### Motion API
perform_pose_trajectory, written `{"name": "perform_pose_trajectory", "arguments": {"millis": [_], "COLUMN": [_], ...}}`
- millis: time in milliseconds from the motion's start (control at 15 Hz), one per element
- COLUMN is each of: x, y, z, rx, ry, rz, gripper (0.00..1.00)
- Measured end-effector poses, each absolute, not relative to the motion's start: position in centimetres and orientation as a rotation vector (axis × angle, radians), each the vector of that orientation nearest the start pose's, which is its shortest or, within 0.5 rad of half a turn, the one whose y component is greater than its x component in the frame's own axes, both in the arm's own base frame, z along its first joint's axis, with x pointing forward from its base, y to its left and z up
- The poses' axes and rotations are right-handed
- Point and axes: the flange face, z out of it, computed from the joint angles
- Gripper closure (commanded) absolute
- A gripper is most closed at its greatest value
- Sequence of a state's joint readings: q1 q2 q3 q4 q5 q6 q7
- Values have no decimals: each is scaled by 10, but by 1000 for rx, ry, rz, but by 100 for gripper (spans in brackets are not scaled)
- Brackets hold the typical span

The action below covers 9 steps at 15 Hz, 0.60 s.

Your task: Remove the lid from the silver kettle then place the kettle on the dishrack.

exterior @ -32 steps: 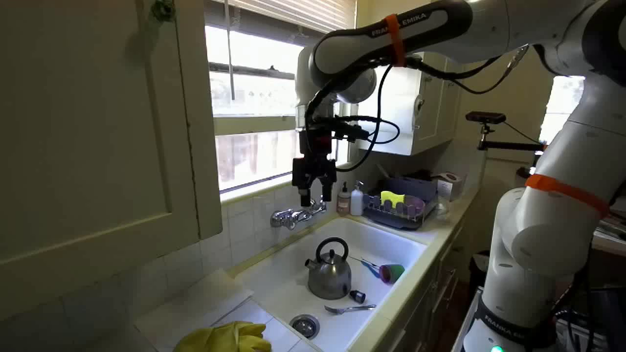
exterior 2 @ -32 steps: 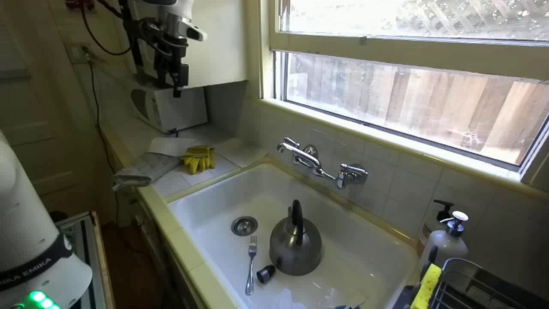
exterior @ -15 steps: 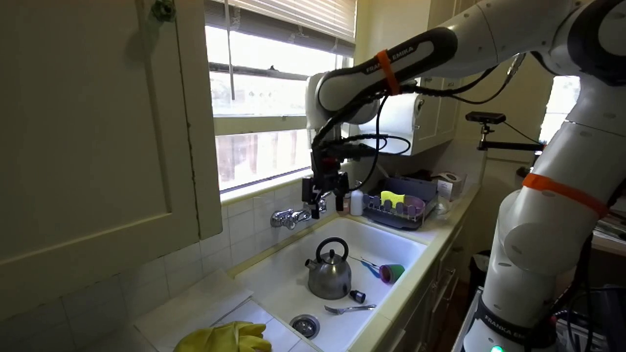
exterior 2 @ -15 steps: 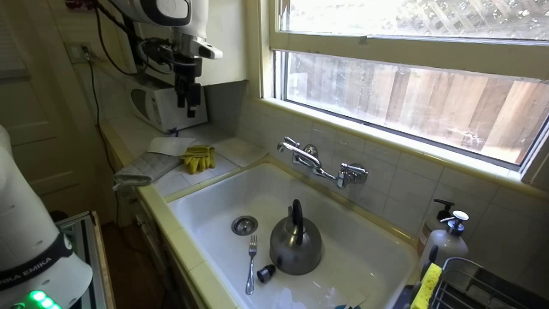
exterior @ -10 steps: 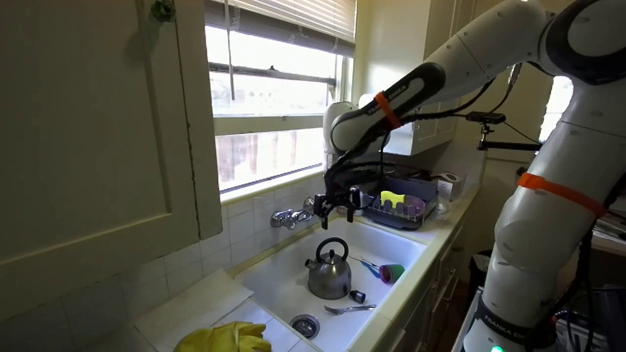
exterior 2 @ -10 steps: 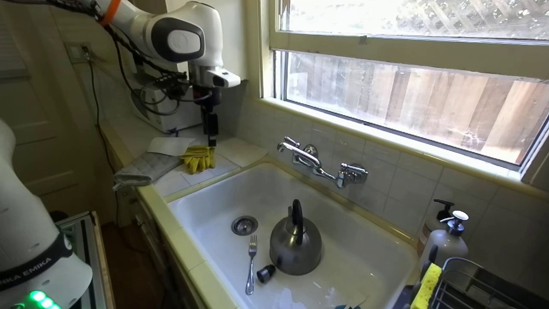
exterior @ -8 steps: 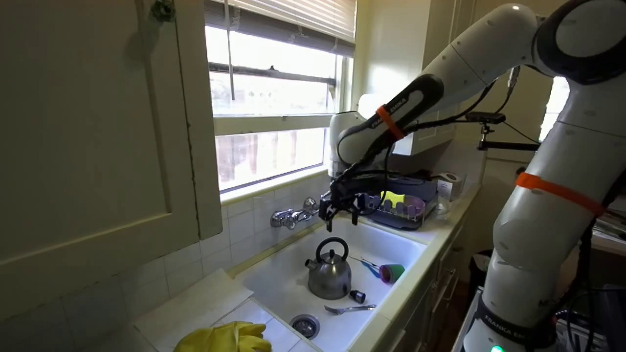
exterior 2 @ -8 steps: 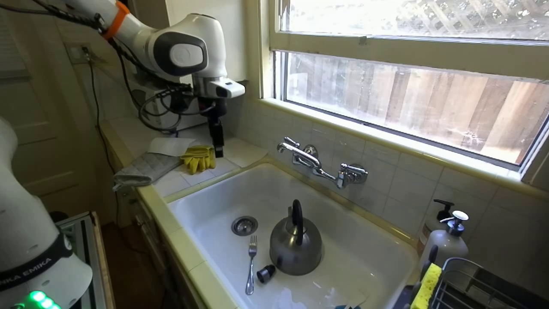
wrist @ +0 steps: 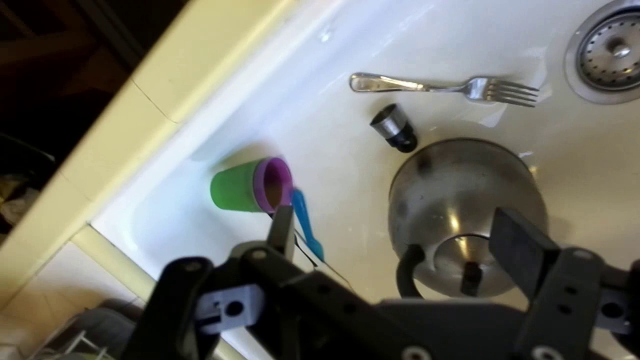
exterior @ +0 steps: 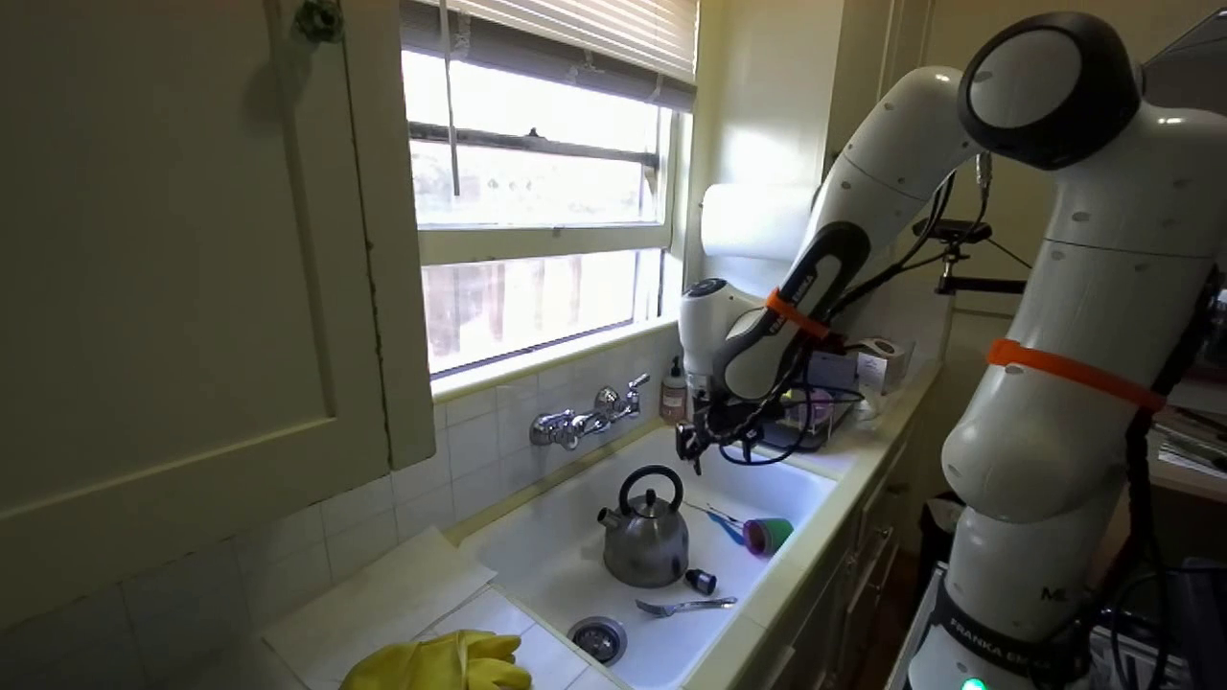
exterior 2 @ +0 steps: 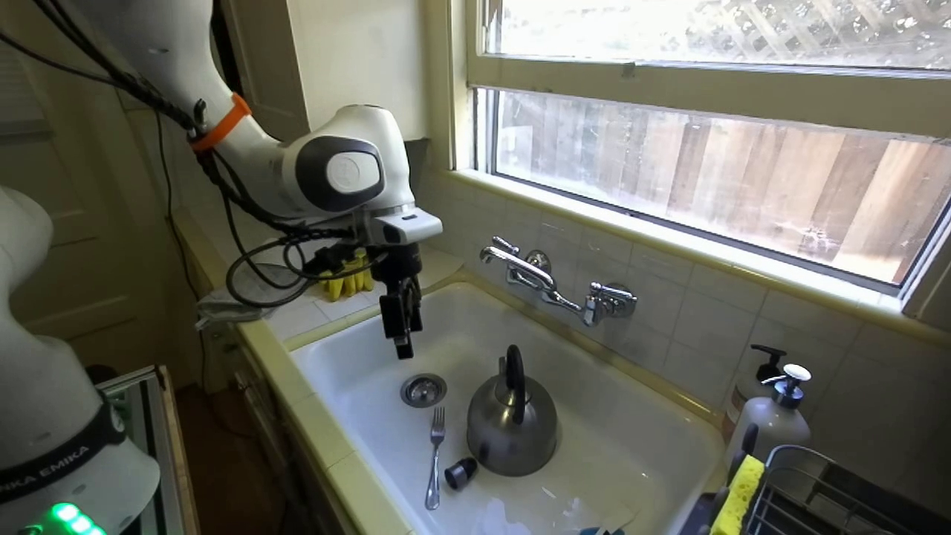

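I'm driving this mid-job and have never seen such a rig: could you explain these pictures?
The machine is one white robot arm. Two pictures are taken from outside it; the third looks down from its wrist, past two fingers spread apart and holding nothing. In the sink stands the silver kettle, lid on, near a fork and a small black and metal piece. A tipped green-and-purple cup and a blue utensil lie there. The dishrack sits beside the sink.

In an exterior view, the kettle (exterior 2: 505, 442) stands in the sink (exterior 2: 631, 423) with its lid (exterior 2: 507, 398) on, right of the fork (exterior 2: 435, 462); the faucet (exterior 2: 541, 281) is behind them. Gloves (exterior 2: 349, 285) lie on the worktop (exterior 2: 297, 321) left of the sink, the dishrack (exterior 2: 832, 490) at right.
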<state>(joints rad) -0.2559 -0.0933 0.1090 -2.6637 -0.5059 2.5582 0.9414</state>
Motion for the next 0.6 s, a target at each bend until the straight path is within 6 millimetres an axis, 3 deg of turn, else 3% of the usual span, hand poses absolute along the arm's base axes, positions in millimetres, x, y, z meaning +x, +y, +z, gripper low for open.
{"name": "perform_pose_trajectory", "arguments": {"millis": [133,600], "x": [411,415], "y": [-60,-55], "z": [260,267], "rx": [-3216,-3211], "ry": [1123,1123], "rz": [-134,-172], "gripper": [0,0]}}
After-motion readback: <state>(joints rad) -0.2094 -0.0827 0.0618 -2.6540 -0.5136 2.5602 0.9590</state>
